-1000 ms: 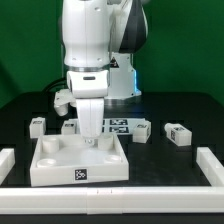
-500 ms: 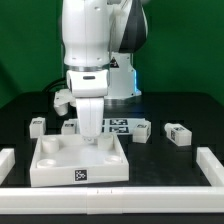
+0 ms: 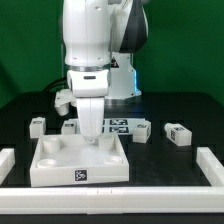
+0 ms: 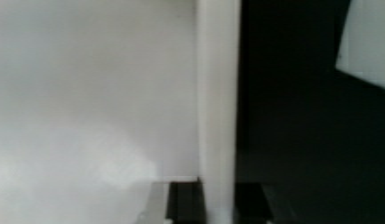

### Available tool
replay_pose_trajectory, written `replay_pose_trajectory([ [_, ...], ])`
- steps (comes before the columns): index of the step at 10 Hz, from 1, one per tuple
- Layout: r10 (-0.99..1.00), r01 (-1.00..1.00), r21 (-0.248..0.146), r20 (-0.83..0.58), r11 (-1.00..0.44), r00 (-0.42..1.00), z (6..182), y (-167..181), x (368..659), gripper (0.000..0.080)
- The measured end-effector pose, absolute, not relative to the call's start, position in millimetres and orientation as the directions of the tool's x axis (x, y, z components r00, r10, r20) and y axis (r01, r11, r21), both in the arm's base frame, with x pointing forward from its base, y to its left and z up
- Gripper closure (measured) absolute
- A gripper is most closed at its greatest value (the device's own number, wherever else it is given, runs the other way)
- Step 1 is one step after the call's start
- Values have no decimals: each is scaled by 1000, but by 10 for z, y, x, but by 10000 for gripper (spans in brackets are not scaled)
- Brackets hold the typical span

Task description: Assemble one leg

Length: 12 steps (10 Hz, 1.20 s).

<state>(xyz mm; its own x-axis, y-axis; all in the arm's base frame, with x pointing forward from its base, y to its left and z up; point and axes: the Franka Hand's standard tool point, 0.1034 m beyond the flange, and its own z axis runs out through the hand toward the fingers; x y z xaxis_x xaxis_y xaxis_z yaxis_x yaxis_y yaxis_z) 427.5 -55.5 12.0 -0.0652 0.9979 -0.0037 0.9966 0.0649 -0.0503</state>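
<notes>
The large white square panel [image 3: 60, 165] lies at the front middle of the table. My gripper [image 3: 91, 140] is down at the panel's far rim, and its white fingers hide that part of the rim. In the wrist view the panel's flat face [image 4: 91, 100] fills one side. Its raised rim [image 4: 217, 90] runs between my two dark fingertips [image 4: 185, 203], which sit tight on either side of it. Several legs, small white blocks with markers, lie on the table behind the panel: one [image 3: 37, 126], another [image 3: 70, 125], a third [image 3: 141, 131] and one [image 3: 177, 133] farther to the exterior view's right.
The marker board [image 3: 118, 125] lies flat behind the panel, beside my arm. White border rails run along the table's sides [image 3: 212, 165] and front [image 3: 110, 202]. The arm's base stands at the back middle.
</notes>
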Motion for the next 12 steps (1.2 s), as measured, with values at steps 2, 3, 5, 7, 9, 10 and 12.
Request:
replay_pose_trajectory([
  [2, 1000, 999, -32, 8, 18, -18, 118, -317, 4398, 741],
  [3, 1000, 1000, -22, 15, 19, -19, 119, -189, 4450, 741],
  [5, 998, 999, -15, 31, 48, -48, 119, 83, 4518, 741],
  [7, 997, 997, -14, 40, 70, -70, 120, 341, 4675, 740],
  [9, 996, 997, -1, 42, 80, -80, 121, 427, 4771, 741],
  [10, 996, 997, 0, 43, 75, -75, 123, 440, 4790, 741],
  [12, 996, 997, 0, 42, 73, -73, 122, 432, 4788, 741],
])
